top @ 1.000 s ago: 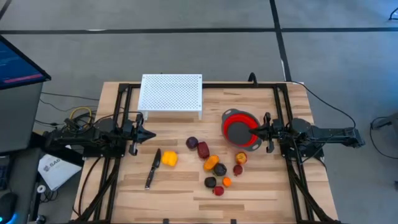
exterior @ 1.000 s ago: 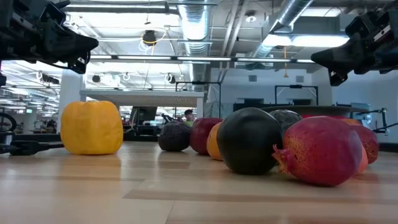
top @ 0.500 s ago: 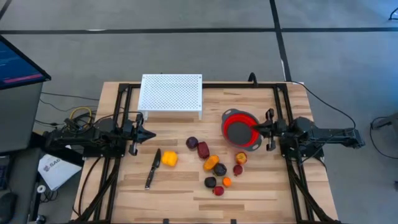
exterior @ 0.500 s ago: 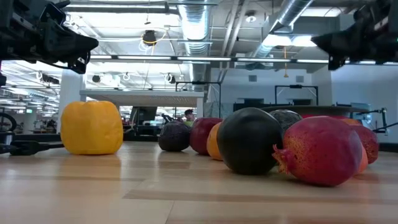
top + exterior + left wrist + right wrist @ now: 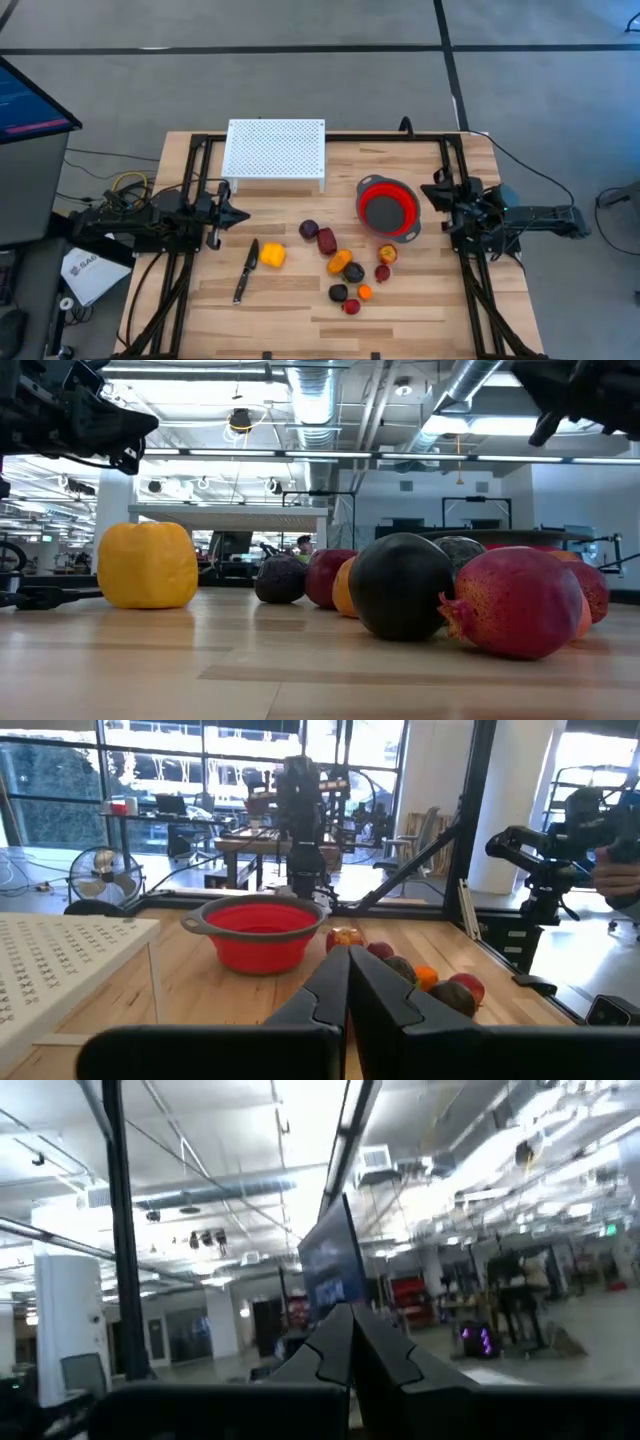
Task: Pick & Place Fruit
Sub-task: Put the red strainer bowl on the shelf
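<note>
On the table: fruit lay clustered near the bowl.
Left gripper: pressed together, waiting.
Right gripper: pressed together, empty.
Handling: probably light, hard, rollable; pinch across middle.

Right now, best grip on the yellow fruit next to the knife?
Probably from straight above, fingers across the flat sides of the yellow fruit. It sits blocky and upright, apart from the knife and the other fruit. The left gripper, shut, is nearest.

Right claw drew back off red bowl, tilting upward.
</note>
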Robot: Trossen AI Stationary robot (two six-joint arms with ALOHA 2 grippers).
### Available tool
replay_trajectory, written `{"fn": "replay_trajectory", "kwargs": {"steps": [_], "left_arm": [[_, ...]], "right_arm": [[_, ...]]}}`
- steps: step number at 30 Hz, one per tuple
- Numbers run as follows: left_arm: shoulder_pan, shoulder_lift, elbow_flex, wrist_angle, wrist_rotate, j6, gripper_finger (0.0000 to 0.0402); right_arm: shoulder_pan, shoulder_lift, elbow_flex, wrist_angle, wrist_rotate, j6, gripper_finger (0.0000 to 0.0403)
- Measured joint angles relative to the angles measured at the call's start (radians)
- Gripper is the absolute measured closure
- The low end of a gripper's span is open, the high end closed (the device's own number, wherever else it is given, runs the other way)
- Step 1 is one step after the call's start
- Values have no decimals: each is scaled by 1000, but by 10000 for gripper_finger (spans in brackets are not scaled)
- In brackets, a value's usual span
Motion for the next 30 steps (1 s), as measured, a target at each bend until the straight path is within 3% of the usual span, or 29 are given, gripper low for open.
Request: {"fn": "replay_trajectory", "kwargs": {"steps": [6, 11, 15, 19, 25, 30], "left_arm": [[0, 0, 0, 85, -101, 4, 399], [0, 3, 0, 141, -156, 4, 399], [0, 16, 0, 145, -171, 1, 399], [0, 56, 0, 152, -176, 1, 399], [0, 142, 0, 182, -180, 0, 399], [0, 221, 0, 216, -181, 0, 399]], "right_arm": [[-28, 249, 3, 148, 37, -32, 403], [-149, 515, 112, 76, 99, 84, 403], [-283, 720, 332, -273, 9, 160, 402], [-393, 891, 615, -751, -68, 53, 380], [-516, 1152, 991, -1367, -89, -171, 279], [-580, 1354, 1100, -1577, -172, -357, 176]]}}
